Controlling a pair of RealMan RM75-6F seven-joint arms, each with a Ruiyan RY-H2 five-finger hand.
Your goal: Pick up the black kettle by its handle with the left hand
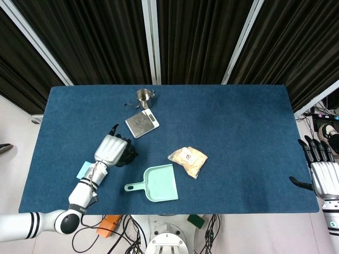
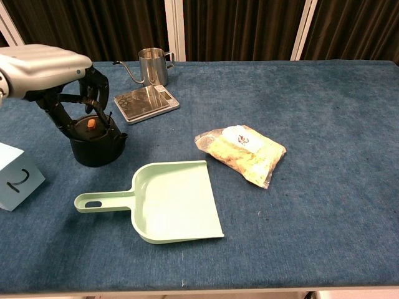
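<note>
black kettle (image 2: pixel 95 140) sits under the left hand (image 1: pixel 110 150), whose dark fingers (image 2: pixel 93 82) curl down around its handle; whether they grip it fully i cannot tell. just beyond the fingertips lies the scale (image 2: pixel 146 103), with the steel jug (image 2: pixel 153 66) past it near the far edge. on the palm side, a dustpan (image 2: pixel 168 202) and blue box (image 2: pixel 15 175). right hand (image 1: pixel 323 177) hangs off the table's right edge (image 1: pixel 303 153), fingers spread, holding nothing.
</note>
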